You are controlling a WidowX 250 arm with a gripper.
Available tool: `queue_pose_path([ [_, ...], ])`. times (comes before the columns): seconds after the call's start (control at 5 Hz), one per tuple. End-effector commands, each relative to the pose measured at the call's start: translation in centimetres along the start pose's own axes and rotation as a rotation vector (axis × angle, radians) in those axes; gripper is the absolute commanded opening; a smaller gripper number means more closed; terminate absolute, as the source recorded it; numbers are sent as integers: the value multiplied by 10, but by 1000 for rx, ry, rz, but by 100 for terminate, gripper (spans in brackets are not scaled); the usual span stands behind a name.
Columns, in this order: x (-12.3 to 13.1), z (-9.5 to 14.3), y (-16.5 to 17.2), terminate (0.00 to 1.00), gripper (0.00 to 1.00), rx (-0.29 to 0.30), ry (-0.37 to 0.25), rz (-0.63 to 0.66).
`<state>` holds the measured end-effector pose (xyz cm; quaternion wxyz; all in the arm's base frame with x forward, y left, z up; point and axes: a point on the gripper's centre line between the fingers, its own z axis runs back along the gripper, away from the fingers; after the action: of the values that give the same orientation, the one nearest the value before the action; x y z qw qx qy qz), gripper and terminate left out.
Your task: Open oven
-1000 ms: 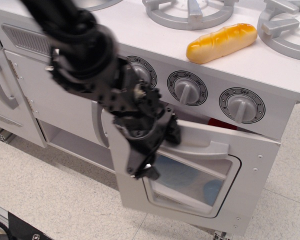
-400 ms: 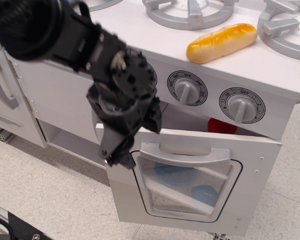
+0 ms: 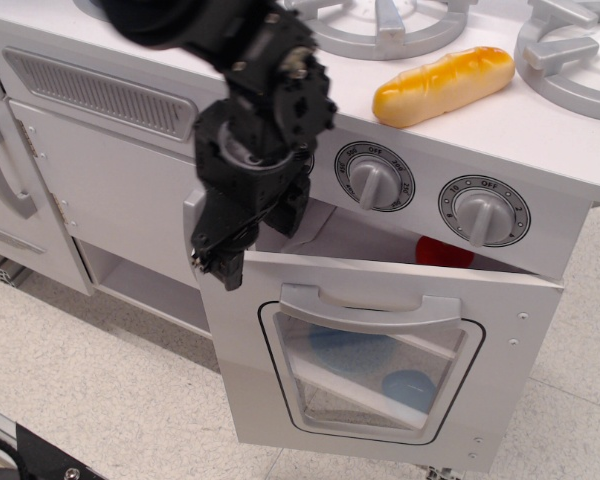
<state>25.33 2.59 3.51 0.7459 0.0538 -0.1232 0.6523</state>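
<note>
Your gripper (image 3: 223,262) is hanging left of centre in the frame, its black fingertips (image 3: 228,270) pointing down at the upper left corner of the oven (image 3: 380,365) door. You cannot tell whether the jaws are open or closed, since the dark parts are blurring together, and nothing is showing between them. Whether the tips are touching the door edge is also unclear.

The oven is filling the lower centre and right of the frame. Its door is tilting outward at the top, leaving a gap under the control panel, and a red object (image 3: 444,252) is showing through that gap. The grey bar handle (image 3: 368,306) is sitting just right of your gripper, apart from it. Behind the window, two blue shapes (image 3: 412,385) are showing inside.

Above the door, two knobs (image 3: 374,177) are facing you, with a third mostly hiding behind the arm. On the stovetop at the upper right, a toy bread roll (image 3: 443,85) is lying between the grey burners (image 3: 378,22). At the left edge, a cupboard door (image 3: 8,190) with a vertical handle is standing shut.
</note>
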Motion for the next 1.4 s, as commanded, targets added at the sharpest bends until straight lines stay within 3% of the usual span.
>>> queue_pose_path([
  [0.0, 17, -10, -15, 0, 100, -46, 88, 47],
  [0.4, 3, -24, 3, 0, 100, 6, 229, 91],
  [0.8, -13, -3, 27, 0, 100, 66, 201, -33],
  [1.0, -18, 12, 35, 0, 100, 77, 154, -146],
  [1.2, -16, 12, 30, 0, 100, 70, 89, -177],
])
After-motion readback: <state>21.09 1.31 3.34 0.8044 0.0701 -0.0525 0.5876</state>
